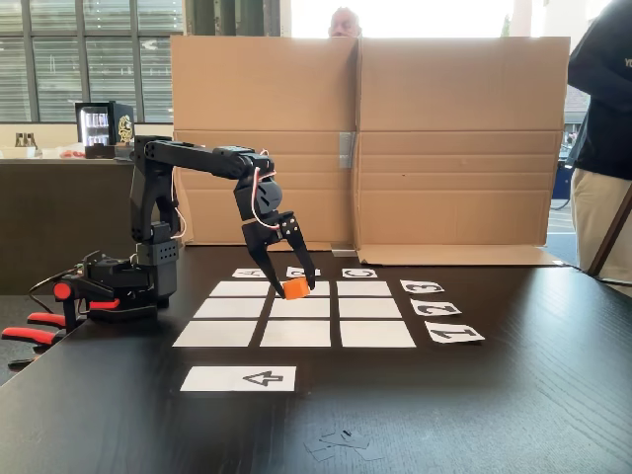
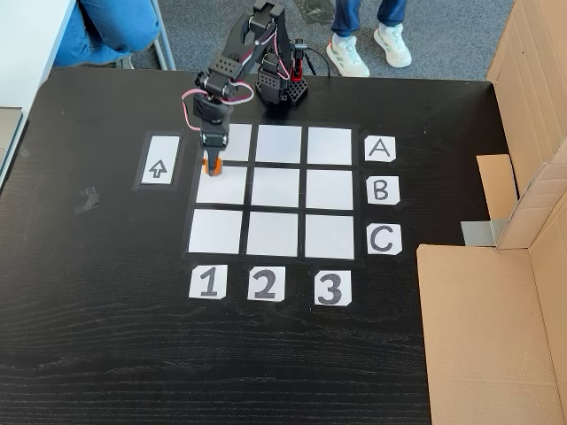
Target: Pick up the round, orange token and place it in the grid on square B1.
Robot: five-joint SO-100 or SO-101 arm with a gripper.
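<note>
My gripper (image 1: 295,290) is shut on the orange token (image 1: 295,287) and holds it low over the grid (image 1: 237,333) of white paper squares. In a fixed view from above, the gripper (image 2: 211,164) points down and the token (image 2: 211,166) sits at the fingertips, over the line between the A and B rows in the column marked 1. Square B1 (image 2: 227,188) lies blank just below the token there. In a fixed view from the side, square B1 (image 1: 295,333) is the middle square of the nearest row. The grid (image 2: 275,235) carries no other piece.
A white strip with a black arrow (image 1: 240,378) (image 2: 160,160) lies beside the column marked 1. A cardboard wall (image 1: 365,138) (image 2: 496,310) stands along the table's far side. Red-handled clamps (image 1: 30,331) hold the arm's base. A person (image 1: 602,148) stands at the right.
</note>
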